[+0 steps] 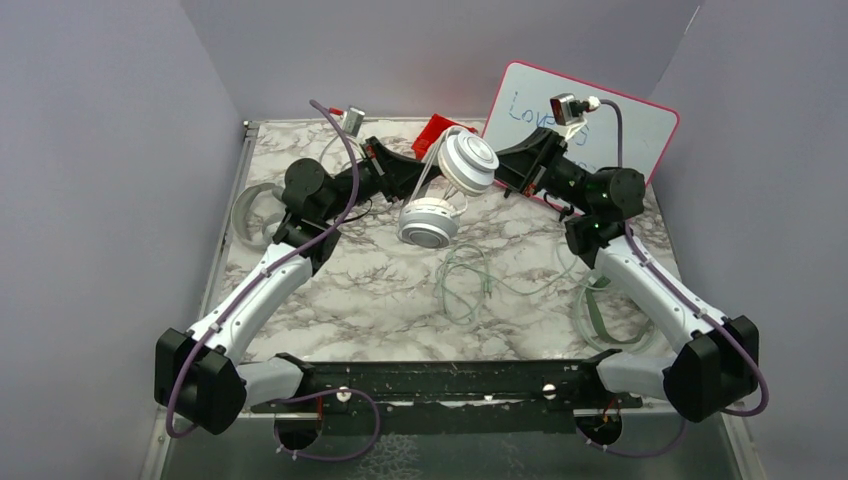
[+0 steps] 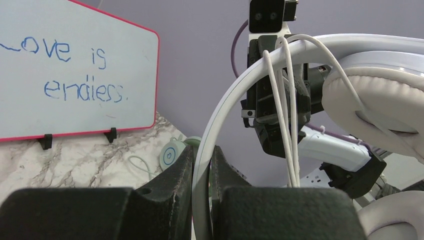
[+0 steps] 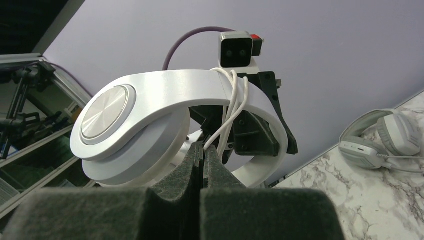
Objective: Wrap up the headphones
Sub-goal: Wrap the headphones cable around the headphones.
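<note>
Above the far middle of the worktop (image 1: pixel 350 290), at about twelve o'clock in the top view, the white headphones (image 1: pixel 470 162) are held clear of the surface, one cup hanging below the other. The headband (image 2: pixel 220 120) is pinched edge-on by the left hand (image 2: pixel 202 167), reaching in from nine o'clock. The thin cable (image 3: pixel 227 112), looped a few turns over the band, is nipped between the pressed-together fingers of the right hand (image 3: pixel 202 150), reaching in from three o'clock.

The set is judged light. Its plastic band looks stiff but smooth, so it is likely to pivot in so narrow a grip, and the soft pads are best left alone. The cable is judged limp and springy, and is best gripped close to the band under gentle tension.

A mint pair (image 1: pixel 255 212) lies at nine o'clock, a second mint pair (image 1: pixel 590 315) at four, and a whiteboard (image 1: pixel 590 130) is propped at one o'clock.
</note>
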Controlling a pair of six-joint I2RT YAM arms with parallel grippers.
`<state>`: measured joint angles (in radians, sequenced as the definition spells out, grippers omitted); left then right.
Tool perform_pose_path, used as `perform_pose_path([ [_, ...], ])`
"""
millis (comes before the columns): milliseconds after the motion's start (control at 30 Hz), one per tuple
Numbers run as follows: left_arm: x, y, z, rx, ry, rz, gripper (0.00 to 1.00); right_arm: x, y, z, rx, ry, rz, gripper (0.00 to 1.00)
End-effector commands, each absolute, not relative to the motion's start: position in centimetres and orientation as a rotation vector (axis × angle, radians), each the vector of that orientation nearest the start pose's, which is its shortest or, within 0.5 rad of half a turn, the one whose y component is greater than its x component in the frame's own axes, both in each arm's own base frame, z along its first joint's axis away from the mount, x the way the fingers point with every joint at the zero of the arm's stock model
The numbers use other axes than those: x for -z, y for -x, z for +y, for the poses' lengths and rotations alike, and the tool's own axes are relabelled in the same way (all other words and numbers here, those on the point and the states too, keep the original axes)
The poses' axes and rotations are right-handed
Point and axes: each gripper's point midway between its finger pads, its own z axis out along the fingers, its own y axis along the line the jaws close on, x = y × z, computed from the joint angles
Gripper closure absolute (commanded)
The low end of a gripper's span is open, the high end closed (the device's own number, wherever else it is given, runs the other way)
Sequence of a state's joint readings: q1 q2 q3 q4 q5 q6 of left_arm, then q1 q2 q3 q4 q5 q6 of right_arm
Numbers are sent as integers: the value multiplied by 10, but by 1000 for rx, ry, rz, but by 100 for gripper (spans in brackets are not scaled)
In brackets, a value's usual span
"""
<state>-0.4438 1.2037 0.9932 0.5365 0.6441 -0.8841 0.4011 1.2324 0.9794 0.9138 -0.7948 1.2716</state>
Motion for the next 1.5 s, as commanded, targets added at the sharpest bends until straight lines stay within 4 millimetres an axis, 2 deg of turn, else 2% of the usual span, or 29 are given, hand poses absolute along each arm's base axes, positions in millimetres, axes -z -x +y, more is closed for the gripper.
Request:
perform_pose_path([
  [0,-415,-306,-261,1438,-152,1394,100,-490,-217,265,-1866,418,1145,100],
  [267,-416,-317,-262,1393,-183,1391,100,-493,-214,266,-1882,432,1153,100],
  [400,-417,-320,-263,1411,-155,1396,100,-495,-217,268,-1792,446,1121,100],
  [567,-408,-323,-261,1422,-98,1424,100,-494,-223,272,-1699,483,1082,100],
  [867,-396,-326,-259,1409,-60,1448,100,-475,-236,296,-1705,485,1128,100],
  [1067,-368,-328,-262,1519,108,1567,100,-466,-248,304,-1608,469,1160,100],
  [1300,-325,-322,-268,1695,348,1735,100,-443,-265,307,-1493,475,1256,100],
  [1467,-309,-318,-274,1774,438,1827,100,-428,-275,310,-1441,484,1330,100],
])
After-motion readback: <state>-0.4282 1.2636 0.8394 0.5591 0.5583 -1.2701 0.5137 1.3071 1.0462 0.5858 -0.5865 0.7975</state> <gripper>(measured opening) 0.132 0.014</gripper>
